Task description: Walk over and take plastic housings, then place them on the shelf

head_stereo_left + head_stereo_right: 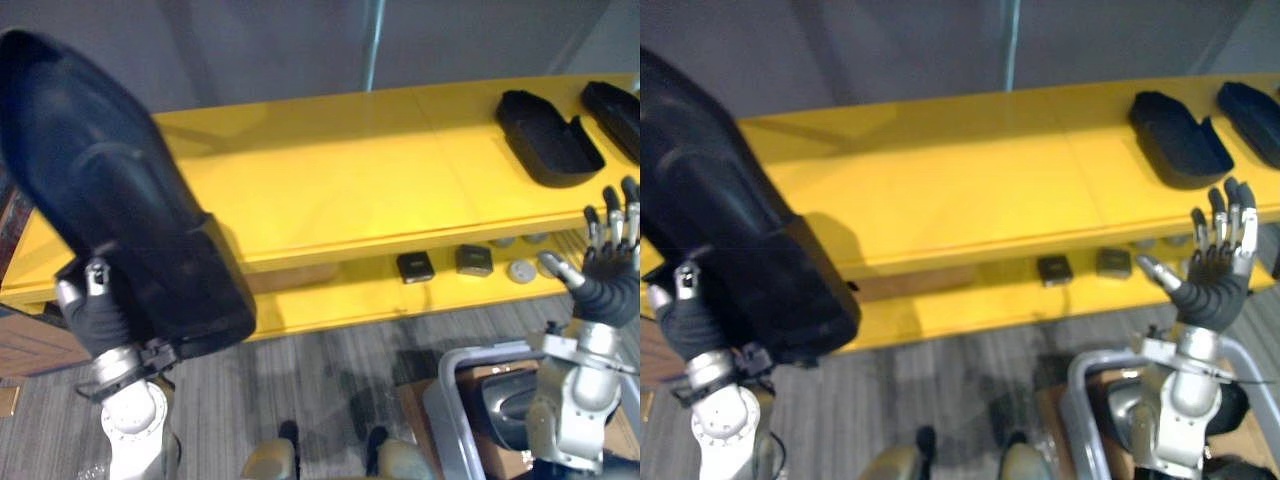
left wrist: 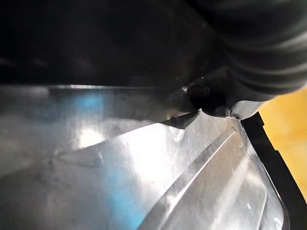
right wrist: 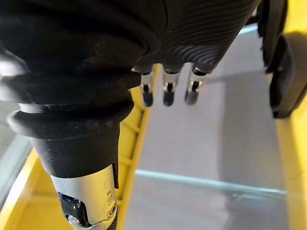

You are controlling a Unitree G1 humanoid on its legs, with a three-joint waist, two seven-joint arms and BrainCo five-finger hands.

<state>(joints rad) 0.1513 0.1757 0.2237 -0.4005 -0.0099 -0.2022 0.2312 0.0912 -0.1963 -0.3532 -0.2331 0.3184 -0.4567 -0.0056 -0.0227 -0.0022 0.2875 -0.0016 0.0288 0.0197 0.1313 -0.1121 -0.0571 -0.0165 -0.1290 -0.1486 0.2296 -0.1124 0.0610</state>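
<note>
Plastic housing (image 1: 120, 200), large and black, hung high over the left end of the yellow shelf (image 1: 350, 180) in the left eye view. The left hand (image 1: 95, 315) carried it from below, its fingers hidden behind the shell, so I could not tell whether they curled round it. The height looked chosen to clear the shelf's front edge before setting down. Two housings (image 1: 548, 135) lay on the top board at the far right (which left the bare left stretch as the likely spot). On the lower board sat small dark boxes (image 1: 415, 267) and grey discs (image 1: 521, 270), and a grey bin (image 1: 440, 390) stood on the floor by the right arm.

In the right eye view the right hand (image 1: 1218, 265) was raised before the shelf's right part, fingers straight and spread, holding nothing; it was probably kept clear of the load.

In the left wrist view the housing's glossy surface (image 2: 144, 167) lay right against the hand's dark cover (image 2: 259, 48), which suggested a close carry.

In the right wrist view the empty hand's fingers (image 3: 167, 93) pointed straight out, touching nothing, with the placed housings (image 3: 283, 72) beyond them.
</note>
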